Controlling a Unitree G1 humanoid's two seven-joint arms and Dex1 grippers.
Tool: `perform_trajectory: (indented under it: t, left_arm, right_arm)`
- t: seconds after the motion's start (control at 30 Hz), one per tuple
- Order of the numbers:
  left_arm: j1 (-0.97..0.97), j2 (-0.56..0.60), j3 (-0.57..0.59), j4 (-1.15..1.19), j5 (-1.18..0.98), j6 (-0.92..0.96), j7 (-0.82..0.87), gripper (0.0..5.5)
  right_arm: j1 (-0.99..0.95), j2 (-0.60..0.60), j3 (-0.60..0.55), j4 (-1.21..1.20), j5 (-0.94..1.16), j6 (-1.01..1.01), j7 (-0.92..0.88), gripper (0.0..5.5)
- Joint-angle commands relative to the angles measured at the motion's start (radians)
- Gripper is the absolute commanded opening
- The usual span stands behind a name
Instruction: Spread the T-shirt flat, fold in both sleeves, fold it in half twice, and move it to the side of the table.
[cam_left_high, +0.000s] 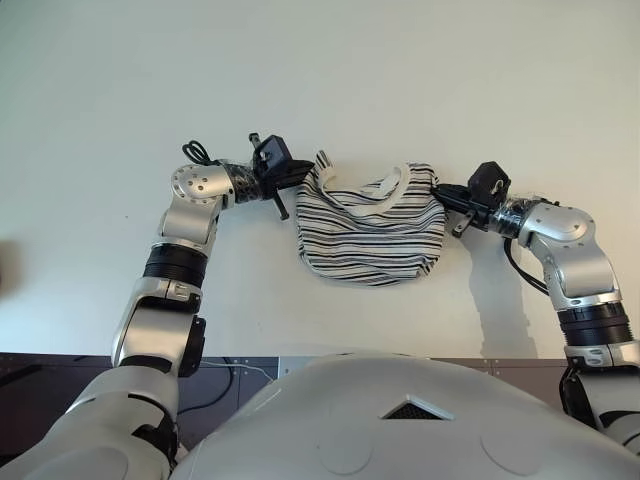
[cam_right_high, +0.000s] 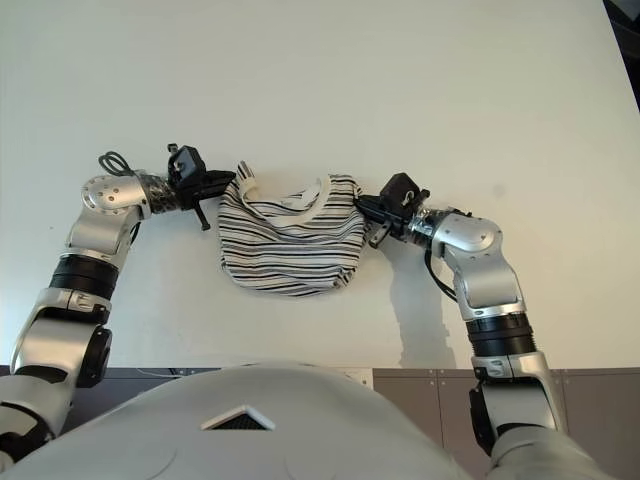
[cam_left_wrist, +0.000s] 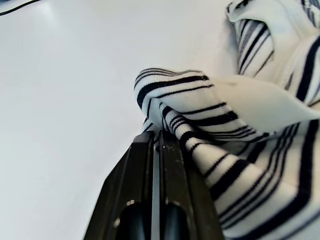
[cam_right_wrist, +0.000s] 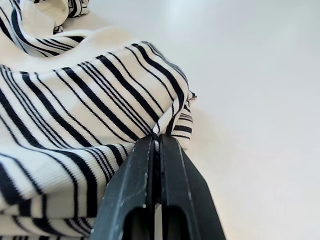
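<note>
Left pincer (cam_left_high: 298, 178) and right pincer (cam_left_high: 441, 190) clamp tight on opposite edges of the T-shirt (cam_left_high: 370, 238): limp, light cloth, probably best held by its edges.

The T-shirt (cam_left_high: 370, 240) is soft knitted cloth, finely ribbed up close and quite matt, with a plainer band at the neck. The counter (cam_left_high: 320, 90) under it is a smooth, hard white surface with a faint sheen. The left claw (cam_left_wrist: 156, 139) and right claw (cam_right_wrist: 156, 141) look like black moulded plastic, smooth and dully glossy along the edges.
</note>
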Motion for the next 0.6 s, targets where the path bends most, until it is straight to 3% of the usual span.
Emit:
perform_trajectory:
  t: [0.03,0.2,0.33,0.47,0.6]
  left_arm:
    - [-0.006,0.031,-0.007,0.041,0.029,-0.023,-0.022,0.15]
    - [-0.020,0.025,0.138,0.030,-0.077,0.005,0.068,0.15]
    - [0.089,0.025,0.249,-0.203,-0.230,0.123,0.084,0.15]
    - [0.204,0.038,0.239,-0.433,-0.277,0.250,0.097,0.31]
    - [0.174,0.007,0.168,-0.392,-0.207,0.263,0.119,0.76]
  right_arm:
    - [-0.006,0.006,0.001,0.026,-0.018,0.003,-0.012,0.10]
    - [-0.004,0.005,-0.017,0.041,-0.019,-0.004,-0.032,0.10]
    - [-0.005,0.005,-0.027,0.049,-0.017,-0.007,-0.039,0.10]
    - [-0.012,0.007,-0.028,0.055,-0.020,-0.010,-0.039,0.10]
    - [-0.023,0.012,-0.024,0.069,-0.025,-0.015,-0.036,0.10]
